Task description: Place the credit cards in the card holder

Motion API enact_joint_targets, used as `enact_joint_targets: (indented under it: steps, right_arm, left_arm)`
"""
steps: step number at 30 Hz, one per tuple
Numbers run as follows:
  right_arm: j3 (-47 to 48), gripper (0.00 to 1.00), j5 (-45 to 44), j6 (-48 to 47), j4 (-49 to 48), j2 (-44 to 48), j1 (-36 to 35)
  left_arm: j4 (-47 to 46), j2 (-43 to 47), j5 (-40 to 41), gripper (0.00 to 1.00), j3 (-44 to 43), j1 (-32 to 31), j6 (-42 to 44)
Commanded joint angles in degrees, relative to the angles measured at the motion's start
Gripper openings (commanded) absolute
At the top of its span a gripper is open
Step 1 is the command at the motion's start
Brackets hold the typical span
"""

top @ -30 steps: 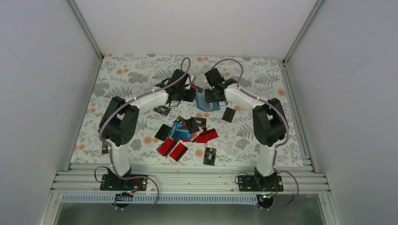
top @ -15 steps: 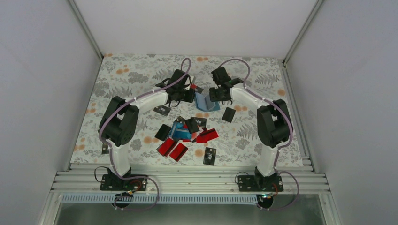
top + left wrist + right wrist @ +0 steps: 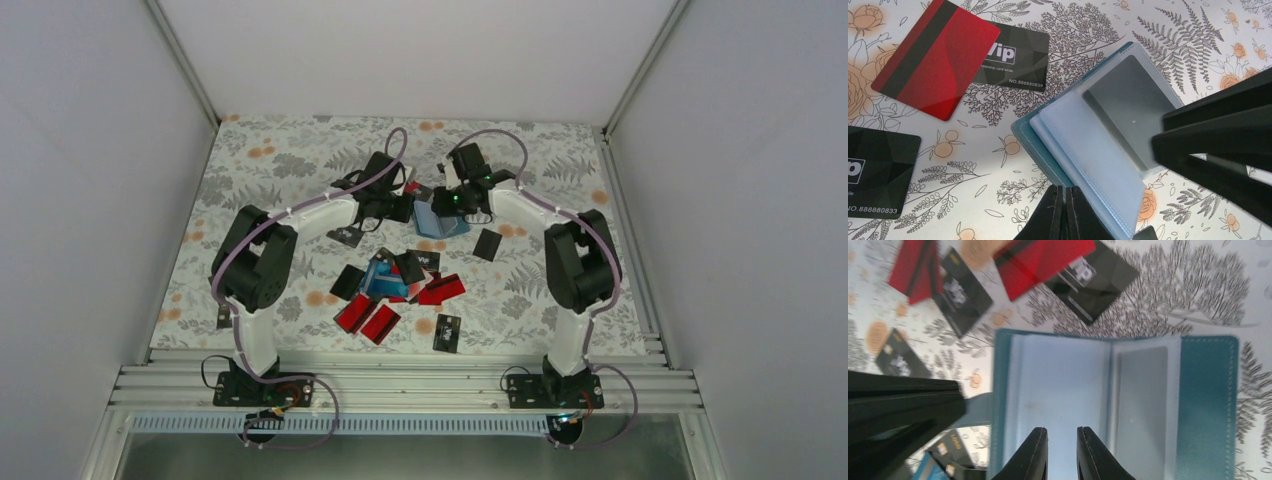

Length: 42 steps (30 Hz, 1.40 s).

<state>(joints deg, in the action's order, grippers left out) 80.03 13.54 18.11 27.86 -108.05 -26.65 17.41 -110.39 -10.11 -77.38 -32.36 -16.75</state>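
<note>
A flowered tablecloth (image 3: 270,160) covers the table. From the left, the left gripper (image 3: 1064,211) reaches to the far middle, with its jaws pressed together at the left edge of the card holder (image 3: 1098,150). Whether they pinch its cover cannot be told. Just behind the holder, a red card (image 3: 935,57) lies over the corner of a black card (image 3: 1018,60).

The teal card holder lies open on the cloth between the two grippers, its clear sleeves facing up. Closer to the arm bases, a heap of red, black and blue credit cards (image 3: 400,285) sits mid-table.

On the right, the right gripper (image 3: 1063,452) is over the sleeves. Its jaws are a narrow gap apart, with nothing seen between them.
</note>
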Motion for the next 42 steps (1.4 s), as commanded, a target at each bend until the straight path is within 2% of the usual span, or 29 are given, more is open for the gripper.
enact_joint_targets:
  steps: [1,8,18,20,25,28,33,42]
  right_arm:
    - [0.8,0.17,-1.3,1.1,-0.1,-4.8,0.2]
    - [-2.5,0.14,-8.9,2.6,0.9,-7.5,3.0]
    - [-8.1,0.12,-2.9,2.5,-2.1,-6.9,5.6]
    - [-7.9,0.12,-1.3,2.3,-2.2,-6.4,5.6]
    - [-7.7,0.14,1.5,1.6,-2.5,-2.8,5.6]
    - [-7.4,0.15,4.0,1.3,-2.5,-0.6,5.6]
    - [-7.4,0.17,8.6,1.8,-2.9,2.6,5.5]
    - [-7.3,0.19,11.9,2.2,-2.8,6.4,5.5]
  left_arm:
    - [-1.0,2.1,-0.4,0.03,0.5,0.2,1.6]
    - [-0.9,1.4,0.1,0.02,0.9,0.5,1.8]
    - [-1.8,-0.6,-0.5,0.03,2.2,1.2,0.6]
    - [-1.9,-0.5,-0.5,0.07,2.7,1.2,0.4]
    - [-2.9,1.3,0.2,0.29,5.2,1.1,0.1]
    - [-3.0,2.8,1.0,0.36,6.3,1.2,-0.2]
    - [-2.7,6.5,2.5,0.47,8.3,1.2,-0.4]
    - [1.9,14.1,5.9,0.59,11.4,1.2,-0.7]
